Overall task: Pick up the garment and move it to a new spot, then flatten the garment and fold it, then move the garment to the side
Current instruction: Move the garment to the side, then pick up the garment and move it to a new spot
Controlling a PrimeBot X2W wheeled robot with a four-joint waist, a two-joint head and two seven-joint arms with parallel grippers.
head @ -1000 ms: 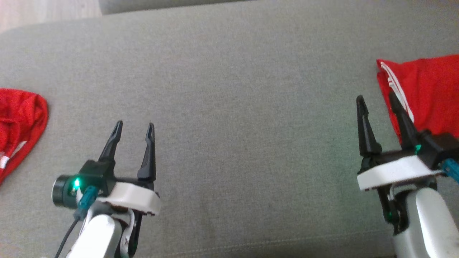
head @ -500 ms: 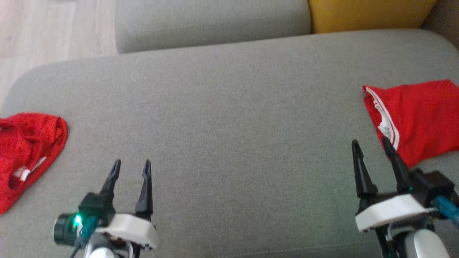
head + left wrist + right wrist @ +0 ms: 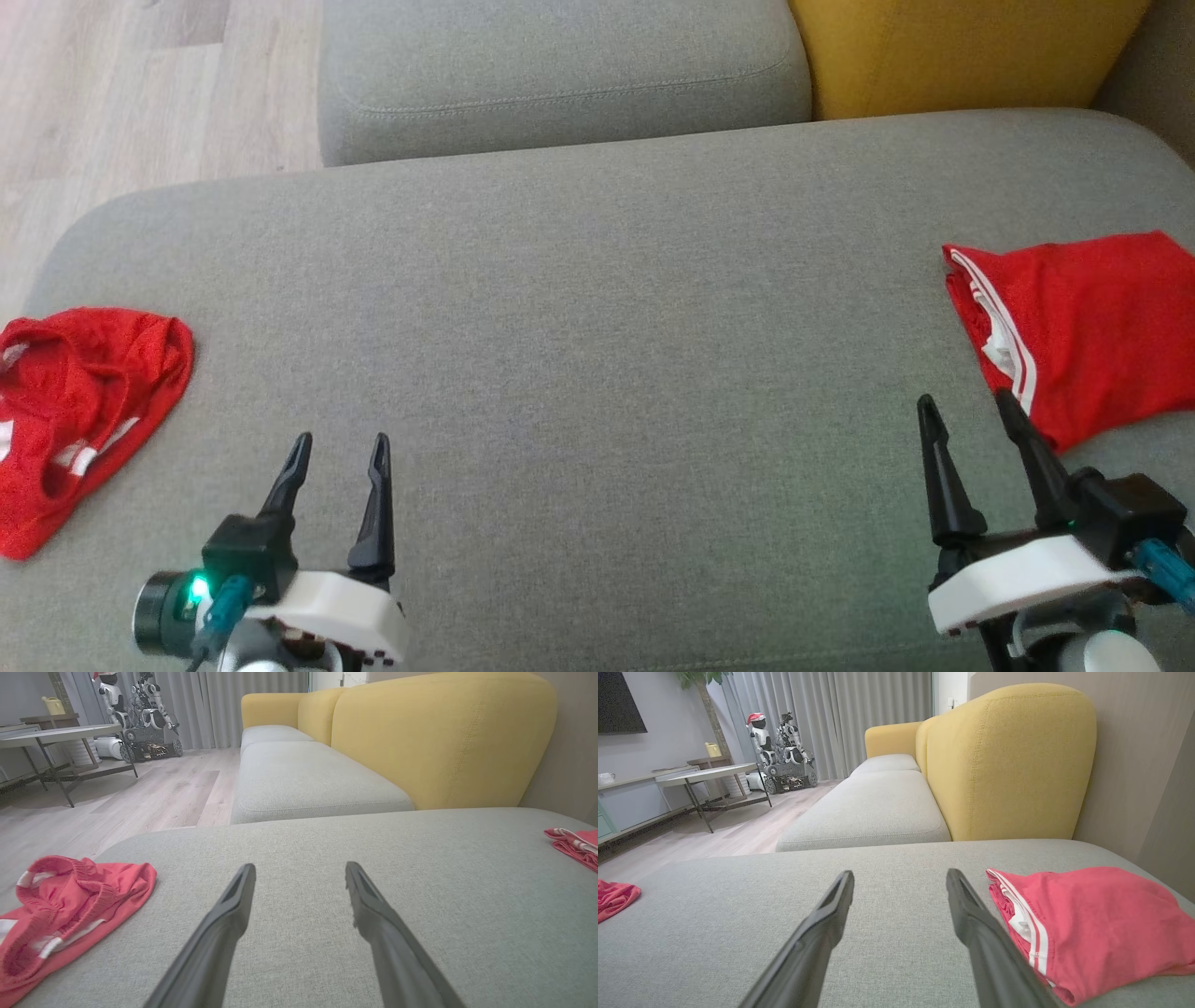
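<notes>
A crumpled red garment [image 3: 84,392] with white trim lies at the left end of the grey seat [image 3: 597,308]; it also shows in the left wrist view [image 3: 70,905]. A second red garment [image 3: 1083,327], folded with white stripes, lies at the right end [image 3: 1092,924]. My left gripper [image 3: 341,443] hovers open and empty over the seat's front, right of the crumpled garment. Just in front of the folded garment's near corner, my right gripper [image 3: 964,403] is also open and empty. In each wrist view, the left gripper [image 3: 299,868] and right gripper [image 3: 899,875], the fingers are spread over bare fabric.
A yellow backrest [image 3: 962,51] rises at the back right, beside another grey seat cushion [image 3: 560,75]. Wooden floor [image 3: 112,93] lies beyond the seat's left edge. A table [image 3: 56,735] and a parked robot [image 3: 140,714] stand far across the room.
The head camera has tilted up, so the whole picture has slid down and the back cushions show. Both grippers stay open. One right finger still overlaps the folded garment.
</notes>
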